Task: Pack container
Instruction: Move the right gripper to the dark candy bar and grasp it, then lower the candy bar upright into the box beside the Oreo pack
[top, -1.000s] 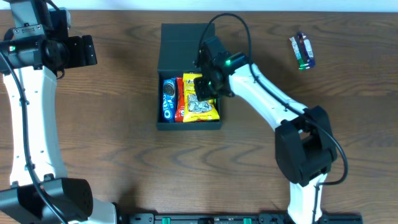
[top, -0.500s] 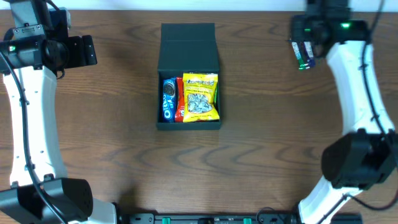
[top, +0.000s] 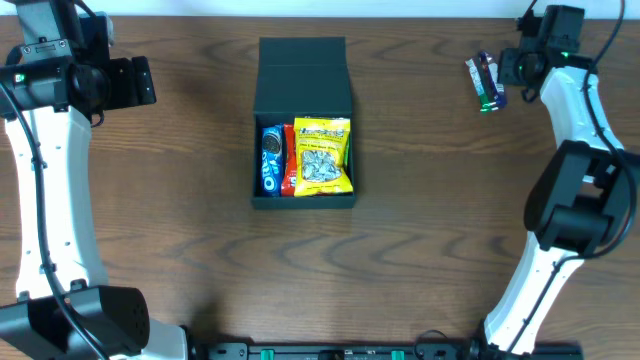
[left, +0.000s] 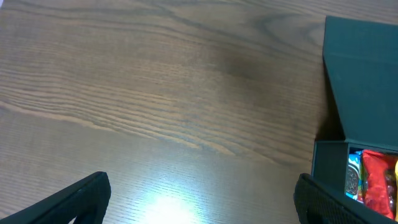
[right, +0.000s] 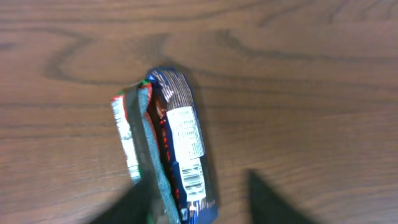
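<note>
Swing from container (top: 303, 72) to loose bars (right: 168, 143)
Right gripper (right: 198, 190) now hangs over them, fingers spread wide for pickup; left gripper (left: 202, 186) wide too, idle.

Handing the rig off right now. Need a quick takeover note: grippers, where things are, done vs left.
Left gripper: open, empty, over bare table beside the container.
Right gripper: open, low over the two loose snack bars, which lie on the table on the right arm's side. Not gripped.
Container: lid flap open. Inside are a blue Oreo packet, a red packet and a yellow packet.
Done: three packets in.
Left: grasp the loose bars, put them in the container, then probably close the flap.
</note>
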